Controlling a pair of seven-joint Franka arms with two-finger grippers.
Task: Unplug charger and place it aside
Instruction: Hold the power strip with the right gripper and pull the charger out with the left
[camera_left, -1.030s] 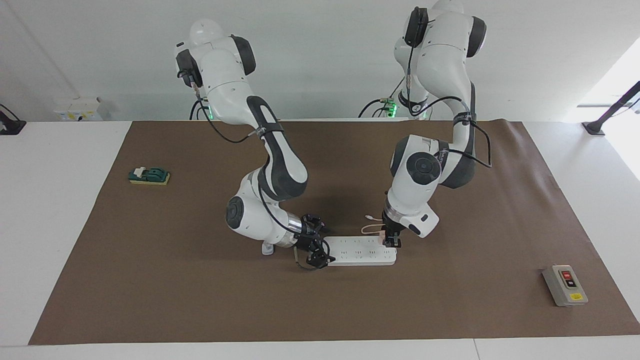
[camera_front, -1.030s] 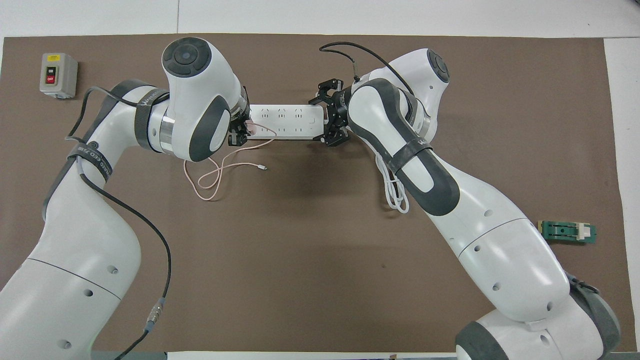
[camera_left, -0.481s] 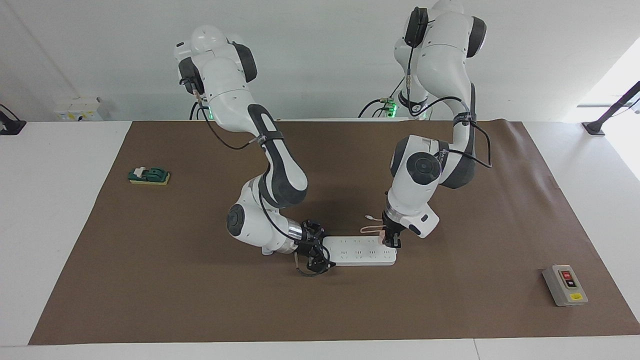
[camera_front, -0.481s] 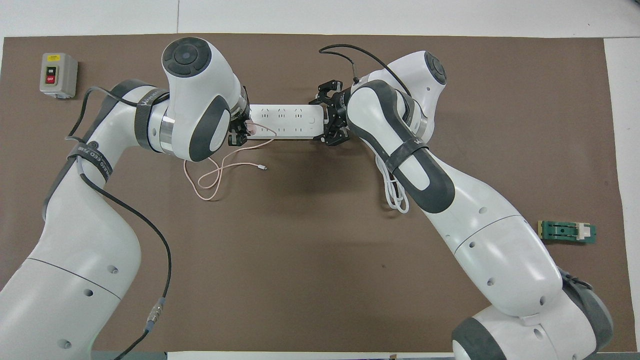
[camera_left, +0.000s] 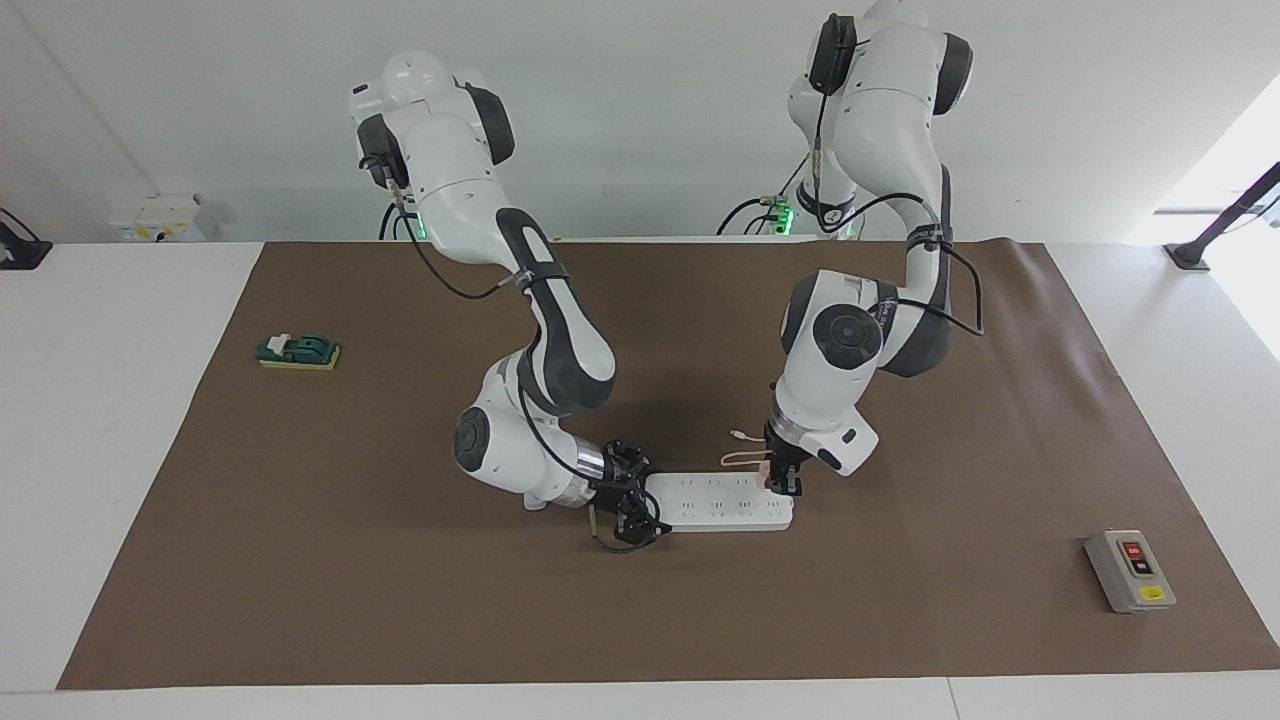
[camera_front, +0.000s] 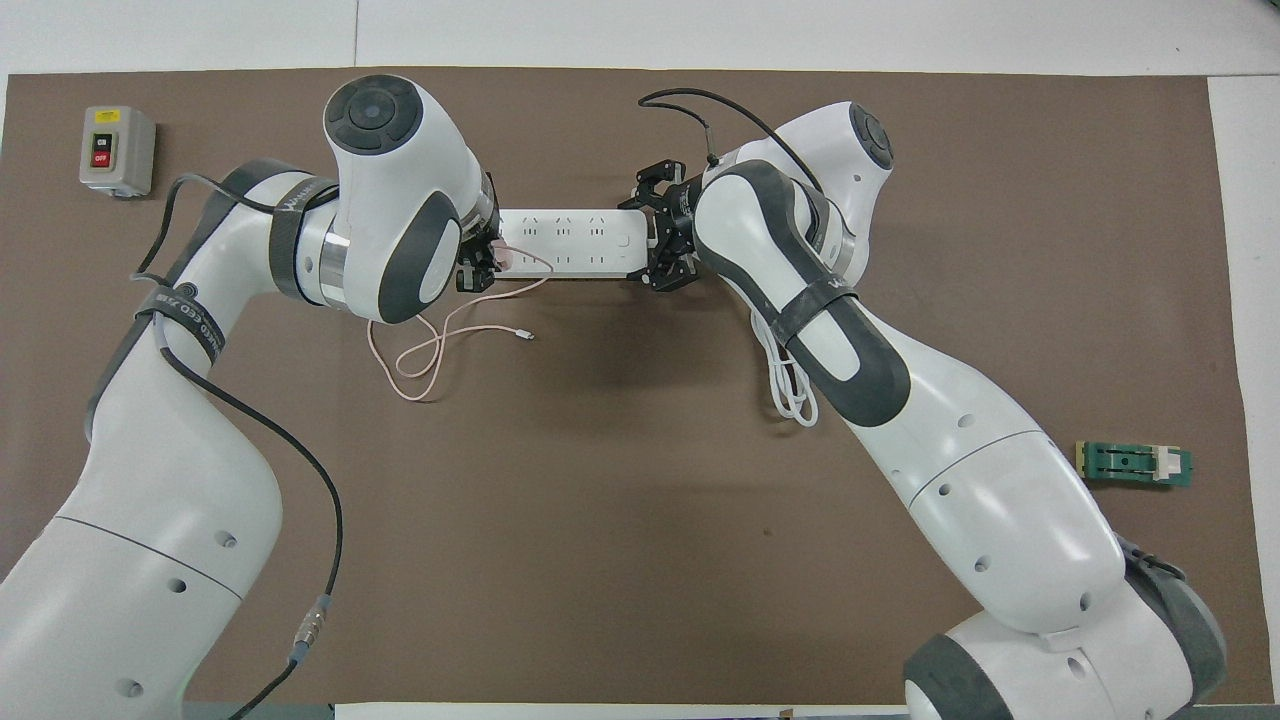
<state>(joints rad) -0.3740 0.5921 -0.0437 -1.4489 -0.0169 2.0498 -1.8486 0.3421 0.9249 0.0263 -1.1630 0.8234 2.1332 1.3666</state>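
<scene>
Left gripper: we are pinching the charger, holding still.
Right gripper: we are bracing the power strip; fingers unclear.

White arms, dark grey joints, black cables, apparently black claws.

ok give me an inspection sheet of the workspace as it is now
surface: brown mat over a white table.
job's things: pink charger in the power strip, at the strip's end toward the left arm.
clutter: grey switch box; green block.
grippers: left tool shut on the charger; right tool at the strip's other end.
cables: thin pink cable looped on the mat nearer the robots; thick white cord coiled by the right arm.
surroundings: white wall; wall outlet box.
</scene>
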